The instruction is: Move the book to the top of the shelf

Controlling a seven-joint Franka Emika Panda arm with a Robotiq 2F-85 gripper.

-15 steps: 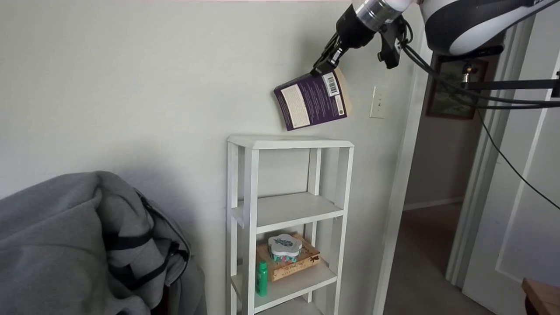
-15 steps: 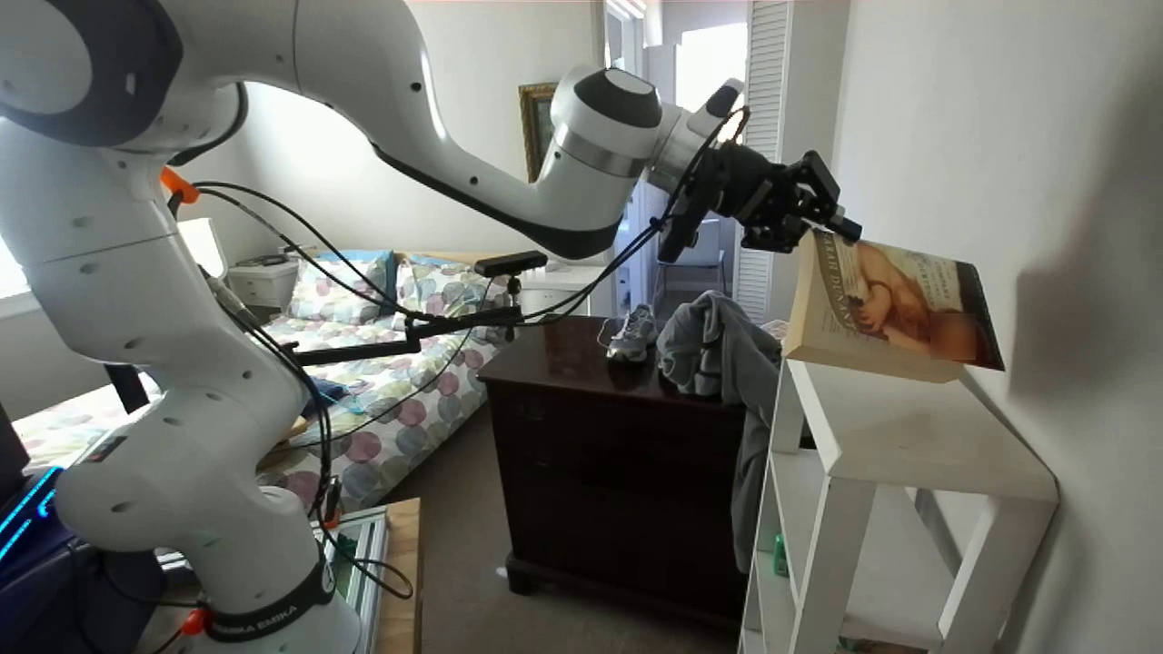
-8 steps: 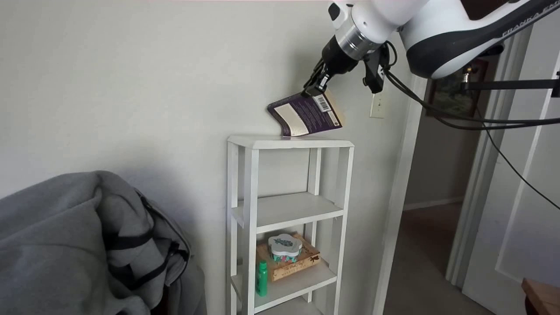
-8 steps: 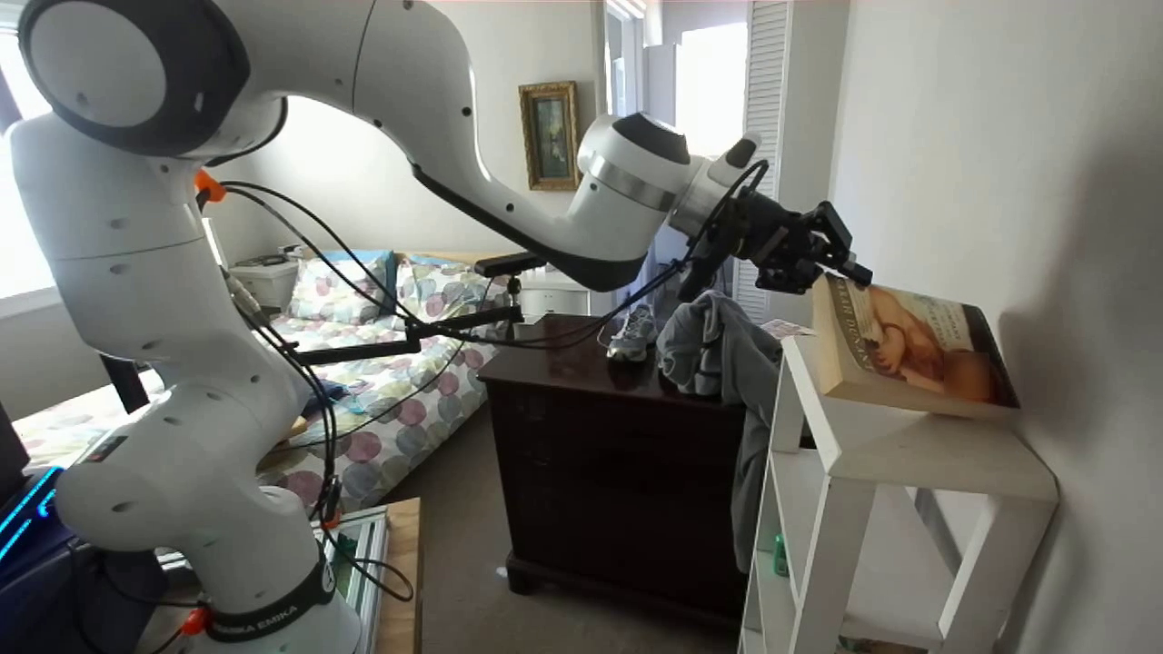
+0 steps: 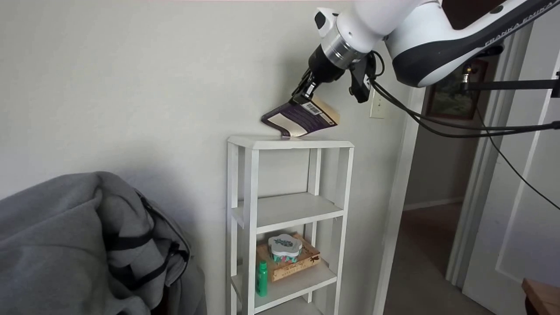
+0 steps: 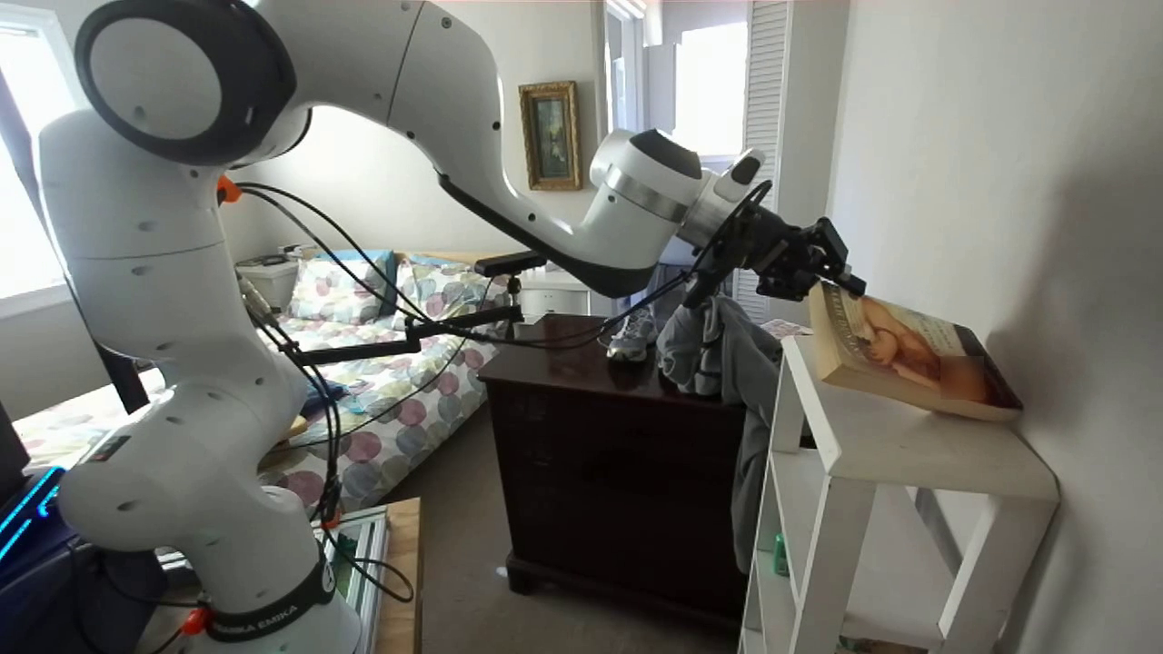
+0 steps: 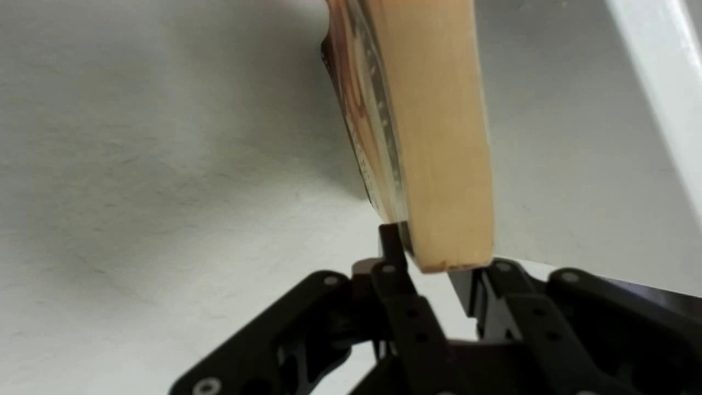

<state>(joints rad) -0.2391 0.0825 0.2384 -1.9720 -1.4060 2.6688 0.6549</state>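
Note:
The book has a purple-black back cover and tan page edges. It also shows in an exterior view with its picture cover up, and in the wrist view. My gripper is shut on one edge of the book, with a finger on each cover; it also shows in an exterior view and the wrist view. The book is tilted over the top of the white shelf. Its far lower edge appears to touch the shelf's top board, while the held edge is raised.
A wall stands right behind the shelf. A green bottle, a wooden box and a small tin sit on a lower tier. A dark dresser with a grey garment and a shoe stands beside the shelf.
My gripper has moved down toward the shelf with the book in it. The book has come down from above the top board to reach it and now leans flatter.

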